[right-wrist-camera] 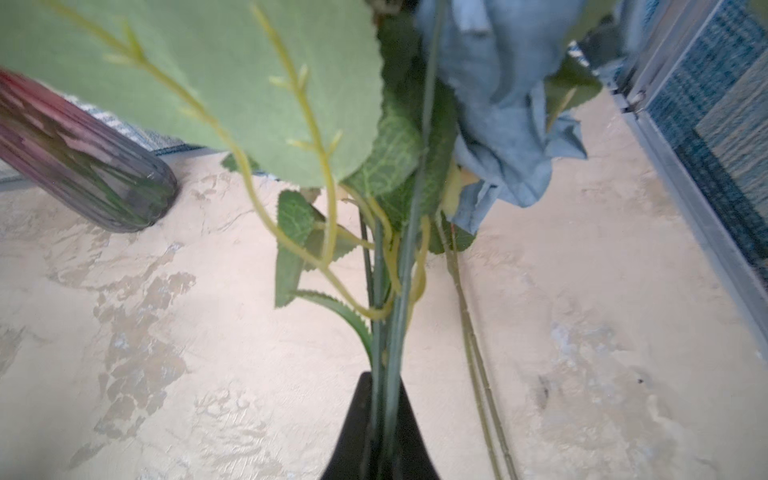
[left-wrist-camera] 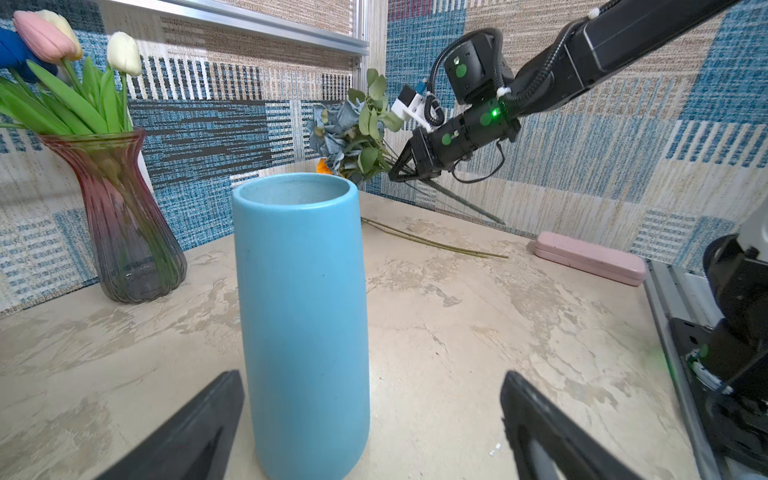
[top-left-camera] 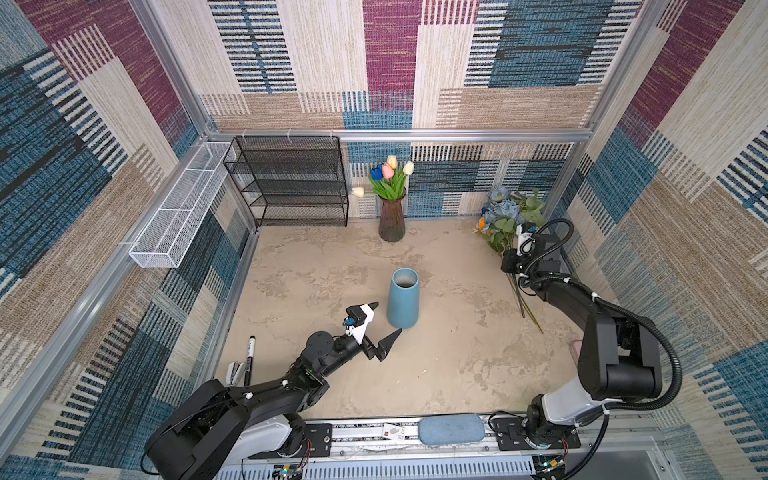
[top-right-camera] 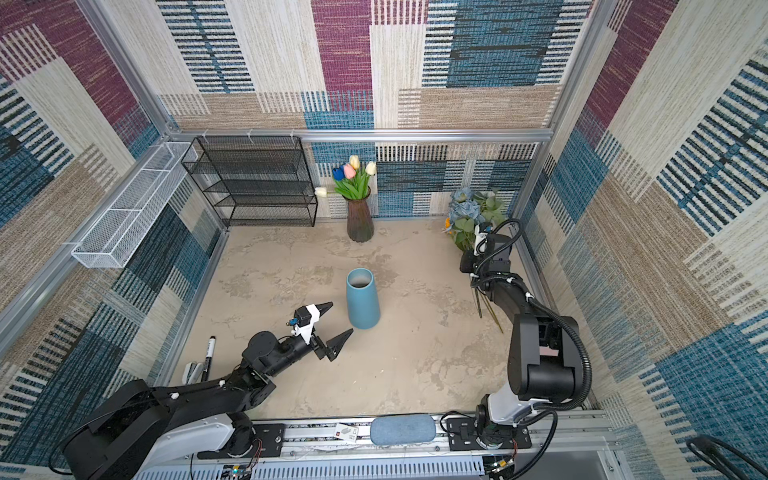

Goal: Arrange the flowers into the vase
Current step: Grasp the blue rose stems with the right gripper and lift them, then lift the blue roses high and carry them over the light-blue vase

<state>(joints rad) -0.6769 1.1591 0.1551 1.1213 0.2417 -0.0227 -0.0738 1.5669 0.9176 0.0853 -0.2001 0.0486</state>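
Pinching bunch (top-left-camera: 505, 208) stems in right gripper (left-wrist-camera: 399, 172), at two o'clock of vase (top-left-camera: 403, 303), well apart. Holding left gripper (top-right-camera: 341, 317) spread just beside vase at eight o'clock. Risking tipping unbraced vase on a rim strike, or snagging loose stems (left-wrist-camera: 432, 243).

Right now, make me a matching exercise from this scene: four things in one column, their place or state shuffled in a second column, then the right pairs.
1. blue vase
2. tulips
3. dusty-blue rose bunch
4. left end effector

A. stems gripped by the right end effector
B. open, beside the blue vase
C. mid-table, no stems inside
D. standing in the glass vase by the back wall

Pairs: 1-C, 2-D, 3-A, 4-B
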